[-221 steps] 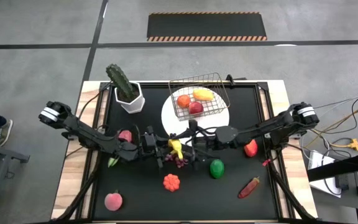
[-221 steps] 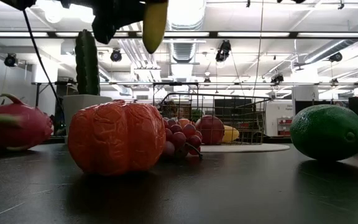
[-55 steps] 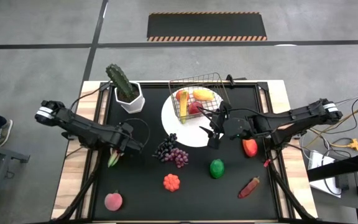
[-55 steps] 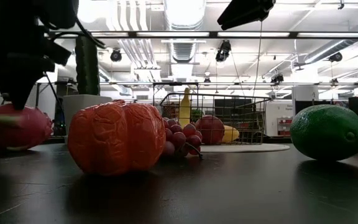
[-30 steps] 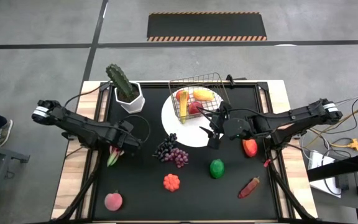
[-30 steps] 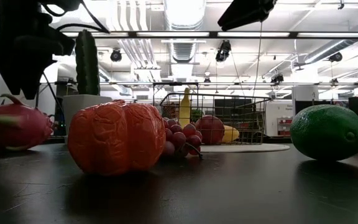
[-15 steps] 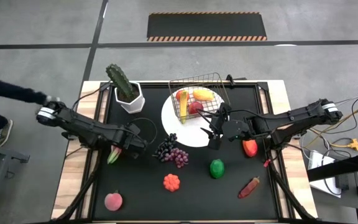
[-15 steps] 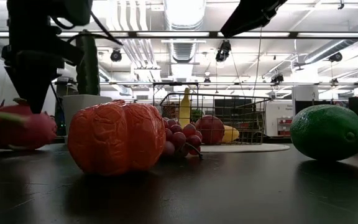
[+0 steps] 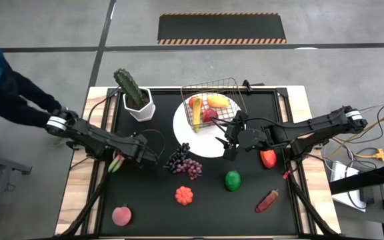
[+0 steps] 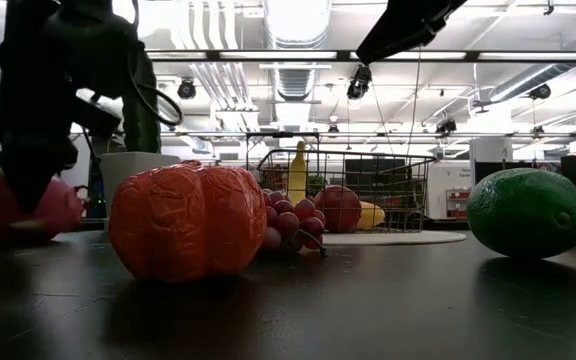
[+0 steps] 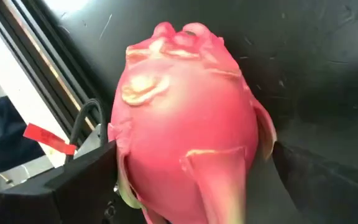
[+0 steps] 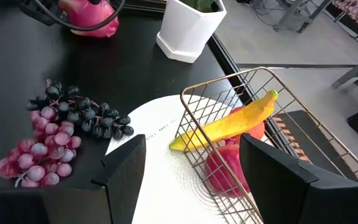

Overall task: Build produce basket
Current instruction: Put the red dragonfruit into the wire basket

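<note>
Left gripper (image 11: 185, 186) open around the pink scaly dragon fruit (image 11: 188, 124); right gripper (image 12: 191, 180), fingers apart, hovers beside the wire metal basket (image 12: 241, 124) on the bench (image 9: 152, 200).

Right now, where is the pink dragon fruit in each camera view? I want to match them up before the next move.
High view: dragon fruit at the mat's left edge, at the left claw.
Low view: far left, partly behind the dark arm.
Left wrist view: fills the middle, between the claw's fingers.
Right wrist view: top left, far off.
Shared landmark: the white pot; not in the left wrist view.
</note>
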Available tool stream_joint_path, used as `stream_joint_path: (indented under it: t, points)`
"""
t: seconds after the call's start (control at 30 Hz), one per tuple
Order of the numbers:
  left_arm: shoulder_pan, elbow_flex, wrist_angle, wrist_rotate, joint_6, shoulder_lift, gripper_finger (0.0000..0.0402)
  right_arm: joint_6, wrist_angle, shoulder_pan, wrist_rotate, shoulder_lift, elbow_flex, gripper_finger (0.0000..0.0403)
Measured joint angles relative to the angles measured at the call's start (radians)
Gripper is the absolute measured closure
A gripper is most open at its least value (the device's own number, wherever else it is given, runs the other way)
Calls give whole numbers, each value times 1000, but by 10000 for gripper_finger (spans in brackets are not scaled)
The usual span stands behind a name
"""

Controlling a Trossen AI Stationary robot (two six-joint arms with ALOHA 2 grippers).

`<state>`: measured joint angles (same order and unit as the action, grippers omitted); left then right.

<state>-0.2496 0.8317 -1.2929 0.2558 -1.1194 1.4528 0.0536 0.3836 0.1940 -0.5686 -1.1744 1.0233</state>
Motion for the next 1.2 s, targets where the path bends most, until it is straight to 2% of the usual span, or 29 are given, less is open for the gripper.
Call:
stream_joint_path:
  t: [0.13,0.4,0.5,0.67,0.77,0.83,0.93,1.1,1.2]
  points:
    - [0,-5,4,20,0,9,35,4,0,0,0,0,-1,158]
    - [-1,0,9,45,-27,0,136,11,0,0,0,0,-2,158]
    - [-16,41,18,74,-37,-10,154,16,0,0,0,0,-9,158]
    - [-68,163,29,241,-42,-44,158,25,-40,0,10,0,-48,158]
    - [-115,241,67,367,15,-53,159,-3,-128,0,80,0,-90,158]
    - [-150,280,167,446,119,-60,159,-21,-192,0,153,0,-115,158]
    - [-187,297,448,511,373,-69,159,-38,-312,0,321,0,-155,158]
    - [-211,244,1002,487,863,-77,160,-39,-567,0,498,0,-226,145]
    - [-212,204,1220,477,1036,-77,160,-39,-611,0,537,0,-248,127]
